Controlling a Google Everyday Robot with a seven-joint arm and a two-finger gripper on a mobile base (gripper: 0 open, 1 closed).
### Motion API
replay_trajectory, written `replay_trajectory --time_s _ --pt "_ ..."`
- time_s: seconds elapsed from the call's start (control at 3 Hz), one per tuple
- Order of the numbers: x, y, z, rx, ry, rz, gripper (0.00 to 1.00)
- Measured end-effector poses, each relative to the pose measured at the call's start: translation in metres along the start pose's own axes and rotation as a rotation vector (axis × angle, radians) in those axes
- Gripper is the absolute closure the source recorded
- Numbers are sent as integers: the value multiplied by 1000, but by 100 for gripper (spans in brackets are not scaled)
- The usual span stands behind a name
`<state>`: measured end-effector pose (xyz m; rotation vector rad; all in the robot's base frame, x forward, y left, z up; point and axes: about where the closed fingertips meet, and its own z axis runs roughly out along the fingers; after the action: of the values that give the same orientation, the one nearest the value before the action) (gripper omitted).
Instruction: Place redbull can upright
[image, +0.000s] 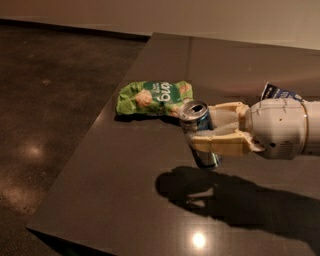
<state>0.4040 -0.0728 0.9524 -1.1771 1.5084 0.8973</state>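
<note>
Bare indoor room: dark table (125, 200), polished floor (45, 100), pincer (201, 131) over the table.

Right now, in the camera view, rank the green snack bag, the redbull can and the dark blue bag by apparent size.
1. green snack bag
2. redbull can, held tilted in the gripper right of centre
3. dark blue bag: only a corner shows behind the gripper, so its full size is unsure
</note>
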Motion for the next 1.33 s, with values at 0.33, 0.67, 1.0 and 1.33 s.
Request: replay_trajectory --time_s 0.33,0.67,1.0,1.33 --pt "5 -4 -1 -12 -83 19 100" --pt "15 -6 -1 -43 -150 58 100" --pt "23 -4 -2 -73 -205 79 100" --pt "27 -1 -4 -84 -253 61 85"
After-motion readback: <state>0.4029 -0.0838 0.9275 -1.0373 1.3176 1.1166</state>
